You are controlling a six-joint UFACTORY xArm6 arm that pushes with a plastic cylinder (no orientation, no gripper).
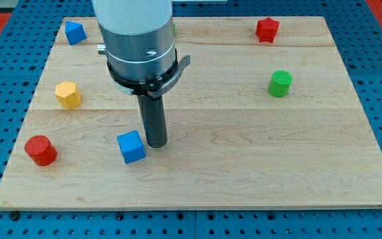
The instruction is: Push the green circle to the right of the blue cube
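The green circle point(280, 83) is a short green cylinder at the view's right, in the upper half of the wooden board point(244, 166). The blue cube point(131, 147) lies at the view's lower left of centre. My tip point(156, 144) stands just to the right of the blue cube, close to or touching its right side. The green circle is far to the right of my tip and higher in the view.
Another blue block point(75, 32) sits at the top left corner. A yellow hexagon block point(67, 94) is at the left. A red cylinder point(40, 149) is at the lower left. A red star block point(266, 29) is at the top right. The arm's body hides part of the top.
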